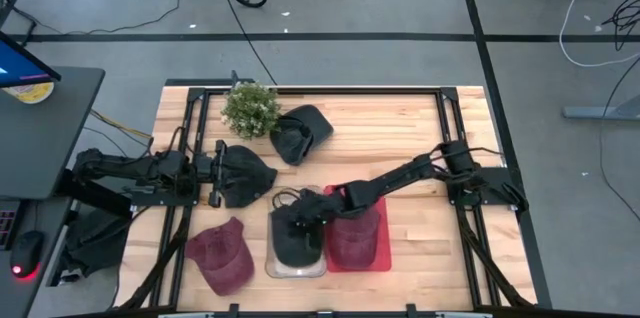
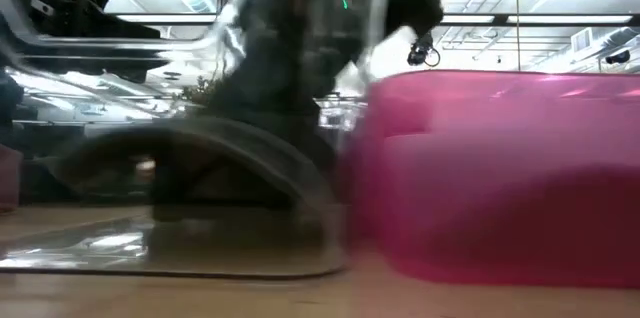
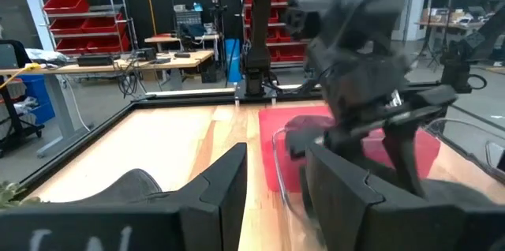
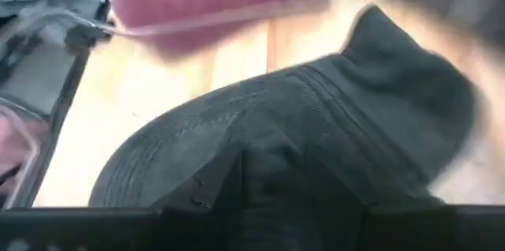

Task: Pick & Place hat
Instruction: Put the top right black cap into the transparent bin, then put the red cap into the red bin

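Observation:
My right gripper [image 1: 303,213] reaches in from the table's right, over a clear tray [image 1: 272,258], and is part open above a black hat [image 1: 297,241] lying in that tray. A red tray [image 1: 380,254] beside it holds a maroon hat [image 1: 353,238]. My left gripper [image 1: 218,173] is open at the table's left, next to a second black hat [image 1: 247,176] that lies flat on the wood. In the left wrist view its fingers [image 3: 229,180] stand apart above the bare table. Another maroon hat [image 1: 222,256] lies near the near edge. A third black hat [image 1: 300,133] rests by the plant. My right gripper comes at the black hat from above, slanting in from the table's right. Its fingers [image 4: 207,192] are apart over the cloth of the crown [image 4: 268,136], near a seam. The gripper's own body hides the exact spot. The hat's lower part rests in the clear tray.
A small potted plant [image 1: 250,108] stands near the far edge. Black frame rails [image 1: 190,128] run along the table's left and right sides. Bare wood [image 1: 420,118] lies far right. In the low view the clear tray [image 2: 200,208] and the red tray [image 2: 500,178] fill the foreground.

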